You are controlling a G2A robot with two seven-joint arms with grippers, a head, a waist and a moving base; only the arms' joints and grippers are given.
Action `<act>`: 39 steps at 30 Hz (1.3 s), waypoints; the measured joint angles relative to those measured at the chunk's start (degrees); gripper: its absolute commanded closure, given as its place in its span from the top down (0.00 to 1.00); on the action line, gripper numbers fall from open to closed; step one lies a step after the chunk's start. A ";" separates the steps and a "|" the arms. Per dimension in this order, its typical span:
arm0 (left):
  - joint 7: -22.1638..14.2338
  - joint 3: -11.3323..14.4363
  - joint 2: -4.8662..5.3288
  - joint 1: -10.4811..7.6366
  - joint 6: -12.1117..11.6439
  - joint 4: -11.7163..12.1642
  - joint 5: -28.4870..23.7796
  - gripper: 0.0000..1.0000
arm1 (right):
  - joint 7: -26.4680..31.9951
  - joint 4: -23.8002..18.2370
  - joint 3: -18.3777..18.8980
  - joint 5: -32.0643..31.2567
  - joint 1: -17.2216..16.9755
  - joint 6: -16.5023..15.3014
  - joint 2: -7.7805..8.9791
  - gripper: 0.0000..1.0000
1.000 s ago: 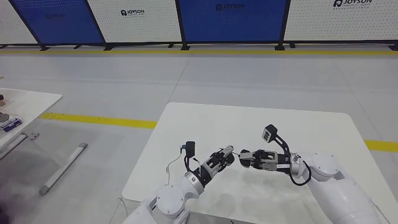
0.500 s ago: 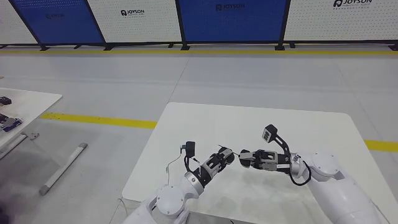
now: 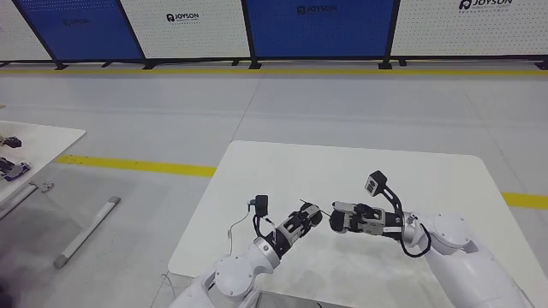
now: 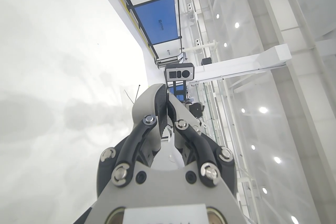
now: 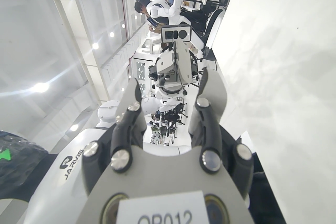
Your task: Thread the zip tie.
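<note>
A thin black zip tie sticks out past my left gripper, whose pads are pressed together on it. In the top view its tip shows just beside the left gripper, above the front part of the white table. My right gripper faces the left one from a short gap away. In the right wrist view the right gripper stands open with nothing between its fingers. The rest of the tie runs past the left fingers toward the right gripper.
Both arms are held well above the table's near half; the far half of the tabletop is bare white. A second white table with small items stands far left across the floor. Blue and white panels line the back.
My right gripper has opened, still about as far from the left gripper. The left gripper has stayed in place with the tie.
</note>
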 measured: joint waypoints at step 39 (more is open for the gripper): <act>6.25 -5.57 -0.73 1.93 -4.04 -9.06 -8.89 0.00 | -3.58 -4.27 8.35 0.93 -5.82 -2.50 2.15 1.00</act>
